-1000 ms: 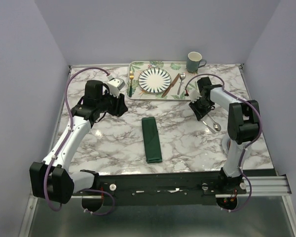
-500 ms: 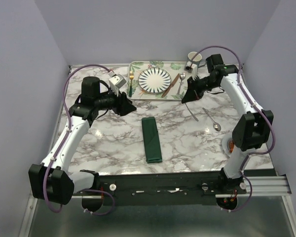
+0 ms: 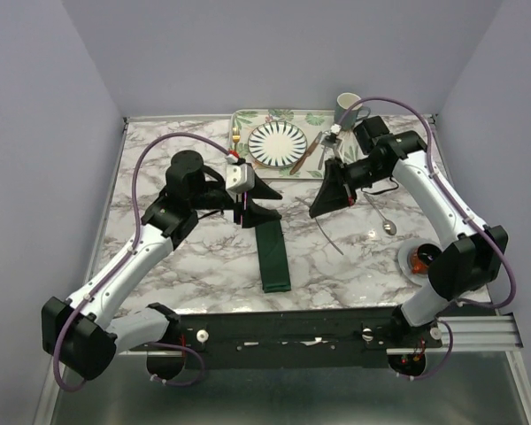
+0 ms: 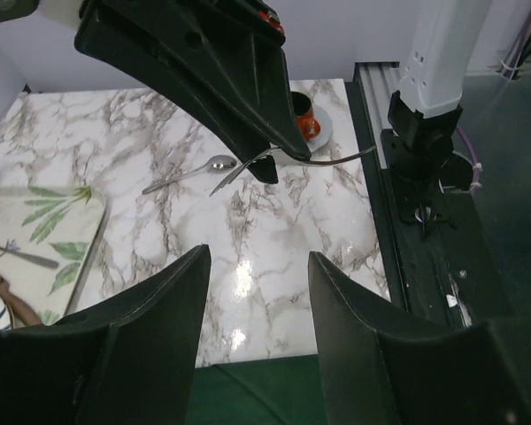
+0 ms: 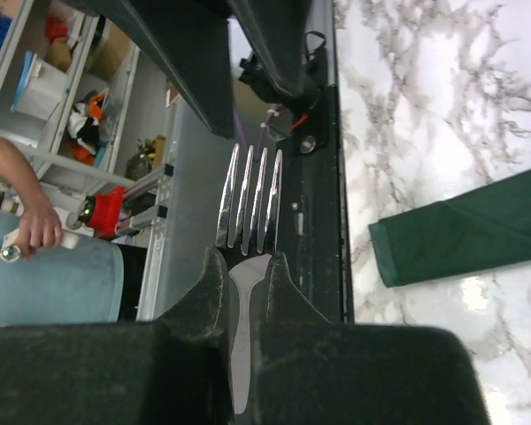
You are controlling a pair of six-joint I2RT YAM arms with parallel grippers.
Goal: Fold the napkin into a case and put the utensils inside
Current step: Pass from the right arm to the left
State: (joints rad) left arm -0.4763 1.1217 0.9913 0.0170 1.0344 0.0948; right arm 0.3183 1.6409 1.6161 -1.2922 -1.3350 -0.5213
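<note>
Lying lengthwise mid-table, your narrow dark green folded cloth case (image 3: 272, 252) has the left gripper (image 4: 258, 261) spread wide over its far end. Just right of the case, your right gripper (image 5: 246, 270) is clenched on a slim silver metal fork (image 5: 250, 199), tines pointing away.

No word, label, brand, number or sign can be read in any of the three views. In the right wrist view, the boxes on the shelves (image 5: 42, 78), up and to the left of the fork (image 5: 248, 217), are too small and blurred to show any lettering.
</note>
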